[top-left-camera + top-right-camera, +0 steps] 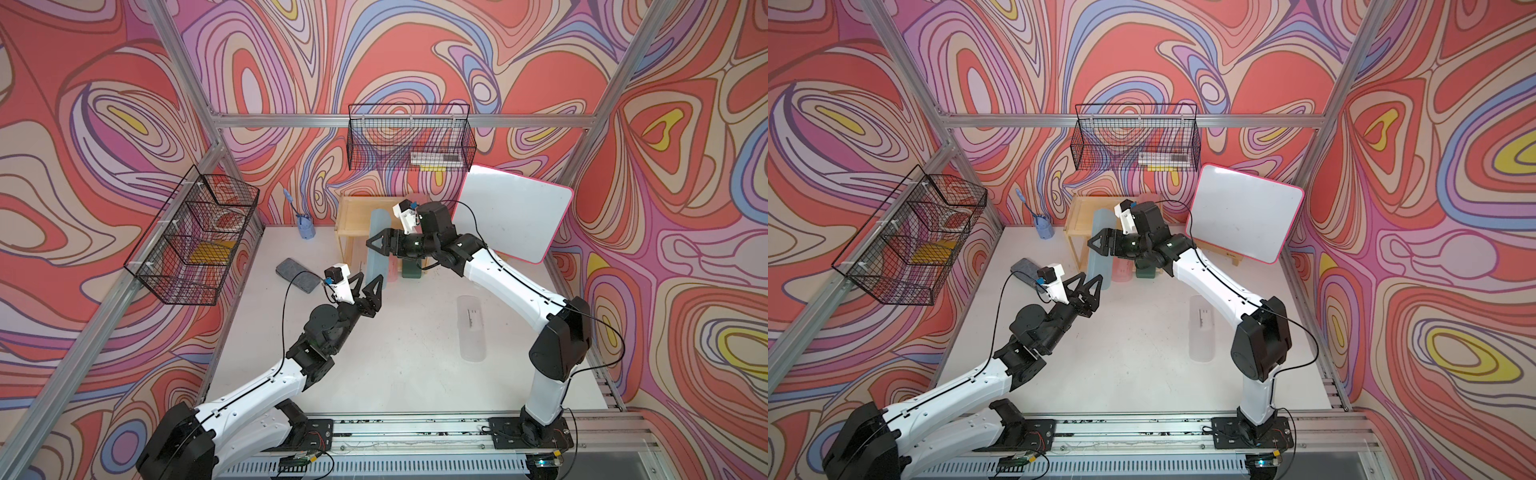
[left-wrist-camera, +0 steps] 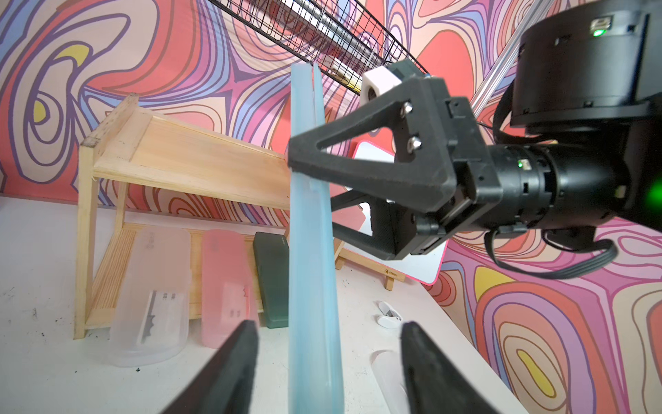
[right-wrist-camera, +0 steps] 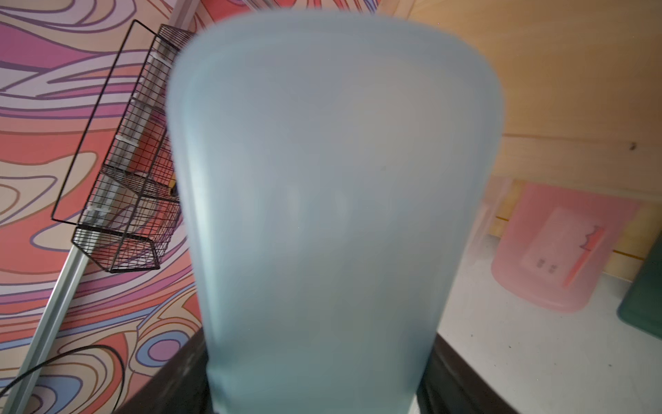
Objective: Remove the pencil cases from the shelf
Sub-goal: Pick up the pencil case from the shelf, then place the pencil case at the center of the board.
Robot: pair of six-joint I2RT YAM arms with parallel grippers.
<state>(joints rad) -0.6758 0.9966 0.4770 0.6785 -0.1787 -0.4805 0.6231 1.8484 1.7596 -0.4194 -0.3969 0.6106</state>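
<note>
Teal case (image 1: 377, 270): pinched in right gripper (image 1: 368, 244), fronting shelf (image 1: 353, 216) at table's 12 o'clock. Left gripper (image 1: 371, 276): fingers spread, flanking case's 6 o'clock end, not touching.

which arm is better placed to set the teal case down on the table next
Right. The right hand is clamped across the teal case, so it can likely just lower it. The left hand is open, fingers standing clear either side of the case's lower end, gripping nothing.
</note>
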